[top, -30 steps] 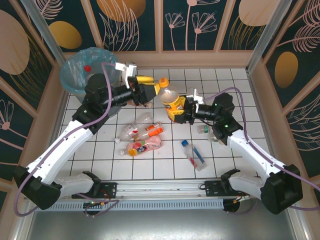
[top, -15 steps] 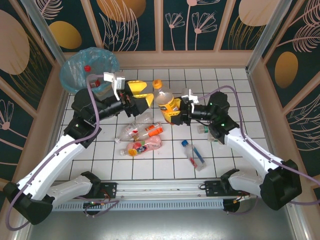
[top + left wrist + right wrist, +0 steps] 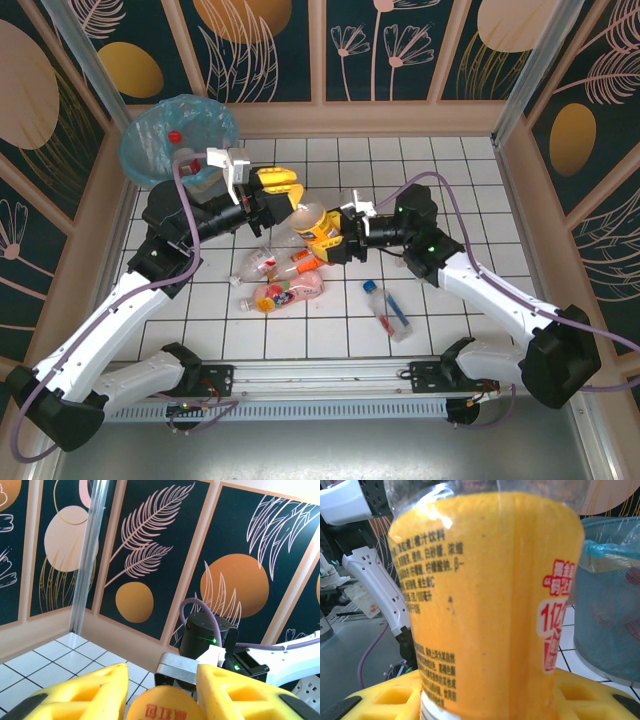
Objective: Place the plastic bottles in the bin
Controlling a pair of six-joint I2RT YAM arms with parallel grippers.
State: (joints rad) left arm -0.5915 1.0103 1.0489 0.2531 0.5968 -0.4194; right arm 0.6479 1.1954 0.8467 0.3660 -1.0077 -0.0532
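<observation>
Two arms (image 3: 130,300), one bin (image 3: 135,150), at least six plastic bottles (image 3: 388,308)

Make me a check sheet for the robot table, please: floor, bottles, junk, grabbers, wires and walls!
Surface: tiled table, white squares with dark lines.
Job's things: orange bottle held up between the arms; pink bottle and blue-labelled bottle lying on the tiles with others; bin in the far left corner, lined in blue.
Clutter: nothing seen.
Grippers: right gripper shut on the orange bottle; left gripper straddles its cap, grip unclear.
Cables: left purple cable and right purple cable loop off the arms.
Surroundings: walls, dark with leaf patterns.
</observation>
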